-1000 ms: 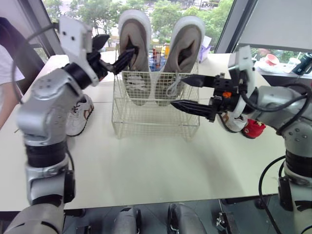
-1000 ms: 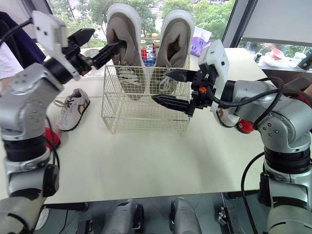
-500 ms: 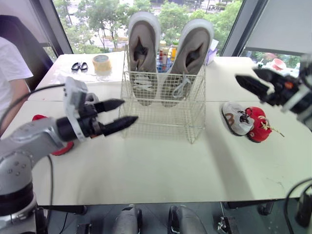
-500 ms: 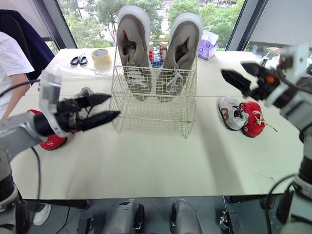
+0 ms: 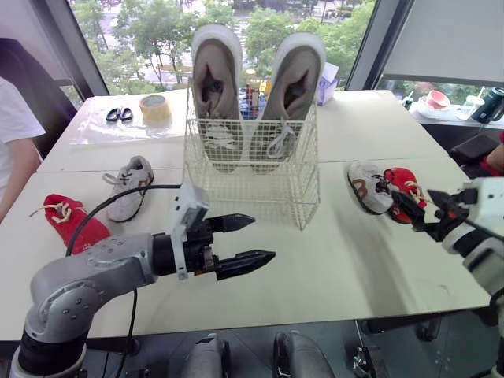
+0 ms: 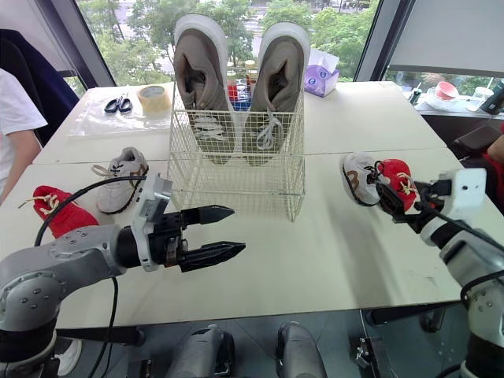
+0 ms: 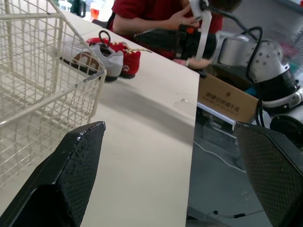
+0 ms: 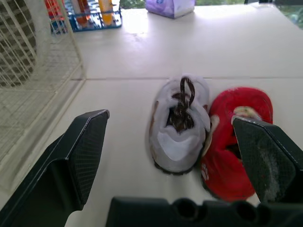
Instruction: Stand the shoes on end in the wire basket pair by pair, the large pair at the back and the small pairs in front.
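Wire mesh basket (image 5: 253,195), grey suede pair (image 5: 217,83) upright, left claw (image 5: 264,237) and right claw (image 8: 168,120) wide

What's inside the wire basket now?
The large pair stands on end at the back of the basket, nothing in front of it. Where the toes meet the bottom is screened by the mesh.

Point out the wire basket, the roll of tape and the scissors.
wire basket (image 5: 252,189), left eye view, front mesh wall.
roll of tape (image 5: 155,113), left eye view, outer side.
scissors (image 5: 119,115), left eye view, black handles.
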Robot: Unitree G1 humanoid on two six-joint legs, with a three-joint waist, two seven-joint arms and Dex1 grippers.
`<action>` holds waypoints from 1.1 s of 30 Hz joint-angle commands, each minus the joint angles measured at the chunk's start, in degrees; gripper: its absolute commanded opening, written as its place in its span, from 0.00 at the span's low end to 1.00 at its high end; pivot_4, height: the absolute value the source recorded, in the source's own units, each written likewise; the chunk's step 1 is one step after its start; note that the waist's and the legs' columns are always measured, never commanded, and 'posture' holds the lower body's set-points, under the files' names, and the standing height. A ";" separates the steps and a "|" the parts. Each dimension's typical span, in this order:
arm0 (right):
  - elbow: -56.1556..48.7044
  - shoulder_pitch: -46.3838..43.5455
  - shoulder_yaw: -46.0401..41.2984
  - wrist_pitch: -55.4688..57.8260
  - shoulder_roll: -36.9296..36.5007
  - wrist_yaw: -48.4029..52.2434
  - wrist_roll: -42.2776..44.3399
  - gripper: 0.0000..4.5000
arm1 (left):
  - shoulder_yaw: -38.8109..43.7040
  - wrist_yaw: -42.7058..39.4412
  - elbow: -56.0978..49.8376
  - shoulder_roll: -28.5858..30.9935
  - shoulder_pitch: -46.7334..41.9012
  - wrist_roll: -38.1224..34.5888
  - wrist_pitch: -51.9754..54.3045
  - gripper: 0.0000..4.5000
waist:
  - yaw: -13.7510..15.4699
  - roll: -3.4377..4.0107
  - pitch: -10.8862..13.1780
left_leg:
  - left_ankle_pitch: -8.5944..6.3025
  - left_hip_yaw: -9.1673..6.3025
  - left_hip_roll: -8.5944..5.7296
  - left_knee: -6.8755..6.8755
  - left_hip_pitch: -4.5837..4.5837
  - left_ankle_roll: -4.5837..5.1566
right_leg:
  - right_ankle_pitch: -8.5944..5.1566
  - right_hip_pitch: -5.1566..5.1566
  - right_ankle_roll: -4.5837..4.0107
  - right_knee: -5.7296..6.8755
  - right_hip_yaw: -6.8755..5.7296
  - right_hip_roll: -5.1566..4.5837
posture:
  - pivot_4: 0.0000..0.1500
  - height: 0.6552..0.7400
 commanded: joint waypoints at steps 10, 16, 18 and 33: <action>12.67 -4.69 7.95 -11.32 2.99 0.67 -9.81 1.00 | -1.17 2.33 -1.13 1.16 0.28 1.80 -3.15 0.99 | 0.05 0.05 0.00 | -0.01 0.00 -0.02 0.00 -0.05 0.01 | -0.02 -0.01 -0.03 -0.11 0.01 -0.02 | 1.00 1.00; 22.91 -10.07 10.21 -16.85 2.80 2.85 -13.12 1.00 | -0.70 3.84 -1.47 1.84 0.55 1.40 -3.32 0.99 | 0.01 0.05 0.00 | -0.01 -0.01 -0.02 -0.01 -0.07 0.02 | -0.01 -0.02 -0.03 -0.11 0.00 -0.01 | 1.00 1.00; 26.30 -11.83 10.38 -18.49 2.84 3.33 -13.77 1.00 | -0.78 4.48 -1.70 1.93 0.55 1.28 -3.49 0.99 | 0.02 0.06 0.00 | 0.00 0.01 -0.03 0.00 -0.07 0.02 | -0.01 -0.02 -0.04 -0.16 0.02 -0.01 | 1.00 1.00; 36.02 -16.59 15.37 -25.19 5.06 6.03 -18.84 1.00 | -0.89 5.76 -4.69 3.41 5.80 3.50 -6.00 0.99 | 0.00 0.07 0.01 | -0.01 -0.01 -0.01 -0.01 -0.12 0.03 | -0.01 -0.03 -0.03 -0.21 0.00 -0.01 | 1.00 1.00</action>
